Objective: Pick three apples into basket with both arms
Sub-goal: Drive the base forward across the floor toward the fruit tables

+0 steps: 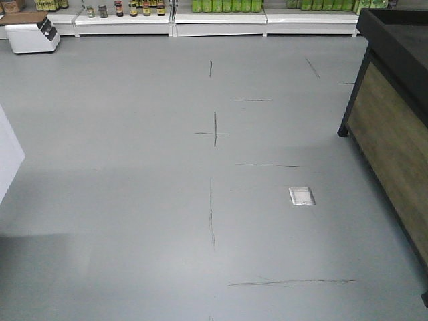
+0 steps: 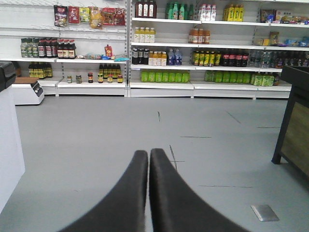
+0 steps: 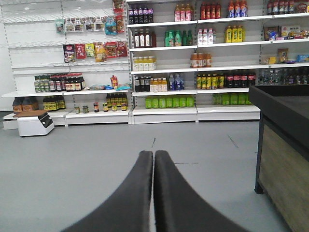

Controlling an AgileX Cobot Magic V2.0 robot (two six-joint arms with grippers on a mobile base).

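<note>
Left hand [image 2: 148, 154] and right hand [image 3: 153, 155] both clenched, empty, facing shelves [image 2: 193, 48] across floor [image 1: 134, 200]; apples, basket out of view (direction, nearer arm: cannot tell).

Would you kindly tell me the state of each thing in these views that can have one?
left end effector: shut, fingers together, empty.
right end effector: shut, fingers together, empty.
shelves: stocked, bottles standing upright.
floor plate: lying flat on the floor.
apples, basket: not in view.
</note>
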